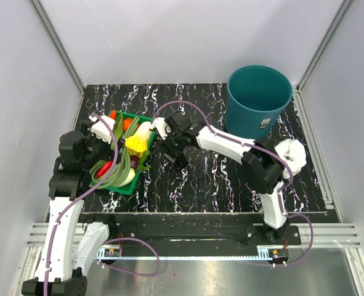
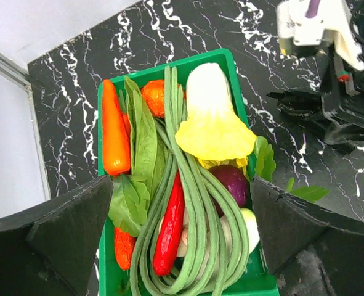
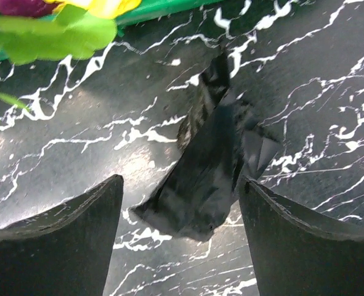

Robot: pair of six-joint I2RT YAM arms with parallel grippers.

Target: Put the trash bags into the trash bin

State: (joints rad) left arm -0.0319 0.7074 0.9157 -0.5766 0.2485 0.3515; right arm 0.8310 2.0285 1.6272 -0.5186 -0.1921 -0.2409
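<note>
A small folded black trash bag [image 3: 206,172] lies flat on the black marbled table. My right gripper [image 3: 182,180] hangs just above it, open, with the bag's near end between the fingers and neither pad touching it. In the top view the right gripper [image 1: 169,151] sits right of the vegetable tray, and the bag is hard to make out against the dark table. The teal trash bin [image 1: 258,98] stands upright at the back right, well away from both grippers. My left gripper [image 2: 182,180] is open above the tray with nothing in it.
A shallow green tray [image 1: 123,188] on the left holds a carrot [image 2: 115,132], long green beans [image 2: 197,203], a red chilli [image 2: 171,225] and other vegetables. Leaves [image 3: 52,37] overhang the tray close to the bag. Pale walls close in the table.
</note>
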